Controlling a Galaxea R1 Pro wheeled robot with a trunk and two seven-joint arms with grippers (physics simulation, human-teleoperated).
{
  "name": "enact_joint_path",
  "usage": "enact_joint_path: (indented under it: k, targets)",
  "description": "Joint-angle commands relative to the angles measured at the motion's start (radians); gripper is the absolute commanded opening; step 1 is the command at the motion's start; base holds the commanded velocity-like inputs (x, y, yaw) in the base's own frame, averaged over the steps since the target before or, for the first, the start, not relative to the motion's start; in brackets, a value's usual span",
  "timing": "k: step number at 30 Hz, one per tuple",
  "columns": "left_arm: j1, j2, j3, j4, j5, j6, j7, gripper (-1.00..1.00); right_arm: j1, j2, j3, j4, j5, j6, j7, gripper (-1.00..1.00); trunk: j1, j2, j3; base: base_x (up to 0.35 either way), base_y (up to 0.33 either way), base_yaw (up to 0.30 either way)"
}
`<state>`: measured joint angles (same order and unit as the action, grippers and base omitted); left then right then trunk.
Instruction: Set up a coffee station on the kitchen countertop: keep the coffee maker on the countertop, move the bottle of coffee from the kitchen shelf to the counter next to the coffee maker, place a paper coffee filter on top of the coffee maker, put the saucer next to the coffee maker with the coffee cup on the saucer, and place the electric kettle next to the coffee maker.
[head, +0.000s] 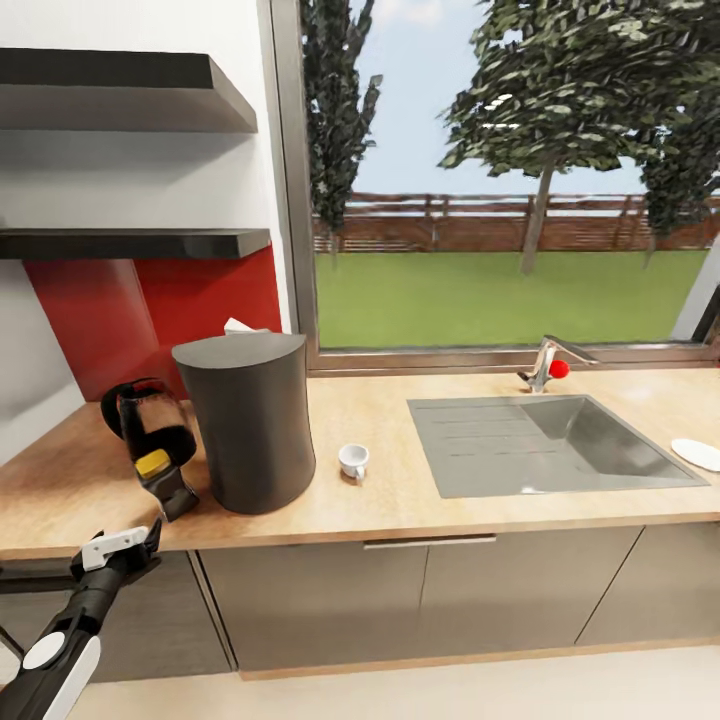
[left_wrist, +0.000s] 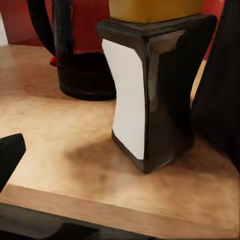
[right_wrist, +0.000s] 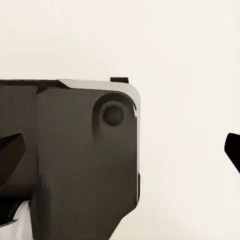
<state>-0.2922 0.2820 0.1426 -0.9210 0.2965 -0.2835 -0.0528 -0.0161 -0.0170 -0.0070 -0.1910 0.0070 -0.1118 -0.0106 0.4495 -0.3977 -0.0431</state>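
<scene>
the left gripper (head: 150, 540) hangs just off the front edge of the kitchen countertop (head: 420, 500), its jaws parted and empty. just beyond it on the pale, grainy wood stands the bottle of coffee (left_wrist: 150, 95), dark, waisted and square-sided with a white face and yellow cap, beside the electric kettle (head: 145, 420). next come a matte grey cylinder (head: 250, 420), the tiny white coffee cup (head: 353, 461), an inset steel sink (head: 540, 440) and the saucer (head: 697, 453). the right gripper: cannot tell.
</scene>
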Motion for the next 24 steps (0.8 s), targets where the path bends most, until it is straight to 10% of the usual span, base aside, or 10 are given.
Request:
enact_joint_path:
  k: [1, 12, 24]
  targets:
    - [-0.001, 0.0, 0.0, 0.001, 0.01, -0.002, -0.006, 1.0, -0.001, 0.0, -0.001, 0.001, 0.001, -0.003, -0.001, 1.0, 0.001, -0.002, -0.002, -0.031, 0.0, 0.0]
    - [0.075, 0.009, -0.009, 0.016, 0.0, -0.018, -0.043, 1.0, -0.001, 0.0, -0.002, 0.0, 0.0, -0.003, -0.002, 1.0, 0.001, -0.002, -0.002, -0.003, 0.0, 0.0]
    - [0.208, 0.011, -0.009, 0.02, -0.004, -0.027, -0.396, 1.0, -0.001, 0.0, -0.008, -0.007, -0.004, -0.005, 0.0, 1.0, 0.001, -0.002, -0.002, 0.0, 0.0, -0.023]
